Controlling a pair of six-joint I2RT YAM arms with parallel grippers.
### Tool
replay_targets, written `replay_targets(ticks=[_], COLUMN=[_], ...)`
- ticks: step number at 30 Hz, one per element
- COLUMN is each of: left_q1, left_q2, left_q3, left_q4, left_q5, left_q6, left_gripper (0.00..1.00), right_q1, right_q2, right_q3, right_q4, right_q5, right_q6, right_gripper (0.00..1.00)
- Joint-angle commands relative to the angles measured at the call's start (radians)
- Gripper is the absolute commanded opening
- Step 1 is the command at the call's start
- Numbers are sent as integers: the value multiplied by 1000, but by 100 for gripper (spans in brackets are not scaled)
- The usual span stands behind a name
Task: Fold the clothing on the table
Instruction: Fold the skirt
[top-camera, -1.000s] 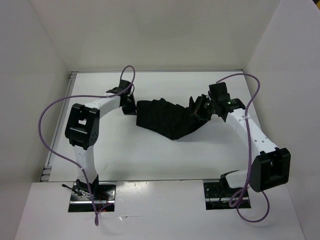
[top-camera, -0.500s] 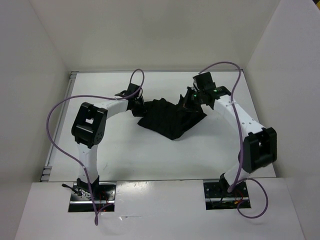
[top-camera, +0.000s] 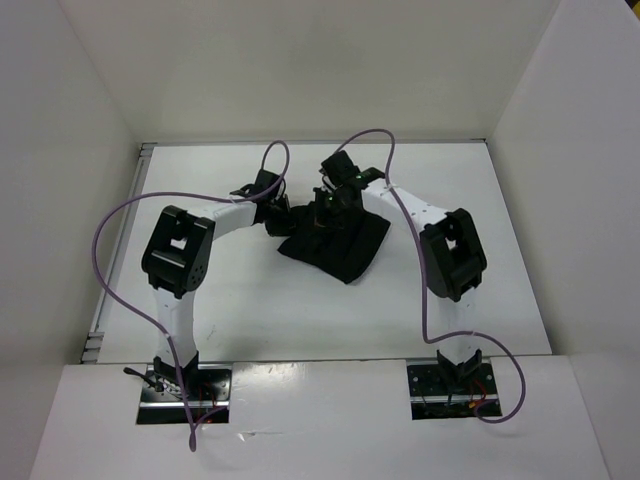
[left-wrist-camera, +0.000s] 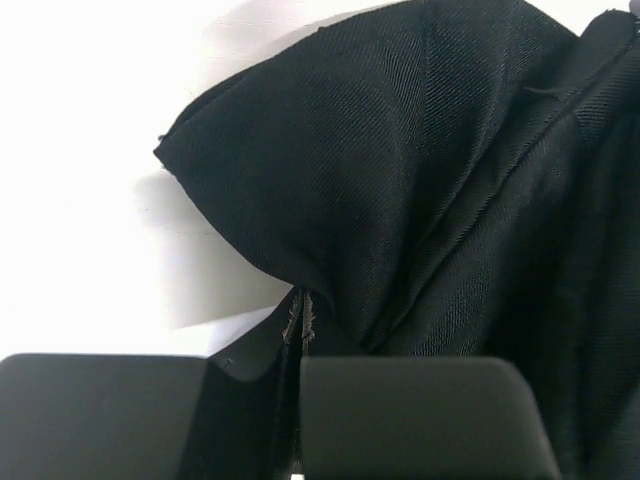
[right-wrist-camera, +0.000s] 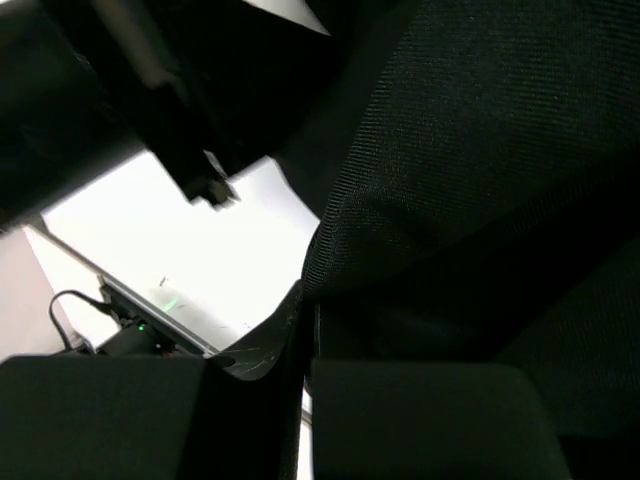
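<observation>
Right gripper (top-camera: 326, 213) swung leftward, carrying the clothing (top-camera: 342, 250) edge over.
Both it and left gripper (top-camera: 277, 213) pinch black fabric, jaws pressed together.

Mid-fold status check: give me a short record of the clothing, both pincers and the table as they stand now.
clothing: black, bunched and partly doubled over, not flat
resting on: white table
left pincer: shut on a pinch of the clothing's edge
right pincer: shut on the clothing's fabric
pincer positions: both at the clothing's far edge, close together
fold: not yet finished
</observation>
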Motion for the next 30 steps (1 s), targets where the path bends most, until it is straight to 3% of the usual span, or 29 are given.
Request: replay_targets(ticks=[1,3,4,5,7,10,11,13,14,17,20,23,27,30], left_q1=[-2,-2,-2,-2,-2,44,55,64,64,49,-1,-10,-10,-10], left_q2=[-2,-11,-11,-11,-40,-156,-195,-300,-330,-428,-471,-431,-233,-85], left_q3=[-36,-36,-36,-36,-36,-70,-80,-91,-82,-82,-82,-116,-100,-36], left_q4=[-74,-74,-74,-74,-74,-49,-49,-58,-75,-112,-114,-25,104,104], left_q5=[-32,-32,-32,-32,-32,-32,-32,-68,-111,-115,28,296,552,588], left_q6=[5,5,5,5,-5,-25,-25,-25,-13,34,56,56,56,67], left_gripper=[0,0,0,0,0,0,1,4,5,7,10,10,10,10], right_q1=[35,46,46,46,46,46,46,46,34,-11,-75,-129,-180,-206], right_q2=[45,69,92,105,105,24,-92,-220,-327,-438,-484,-507,-486,-438], right_q3=[102,125,125,141,150,58,-57,-159,-227,-275,-299,-377,-427,-427], right_q4=[46,46,46,46,74,224,382,487,509,438,287,275,307,334], right_q5=[-40,-40,-40,-58,-95,-134,-126,-86,-22,90,118,118,98,68], right_q6=[-15,-15,-15,-15,-15,16,34,82,82,82,47,47,47,33], right_gripper=[0,0,7,40,39,46,46,43,43,45,47,48,48,48])
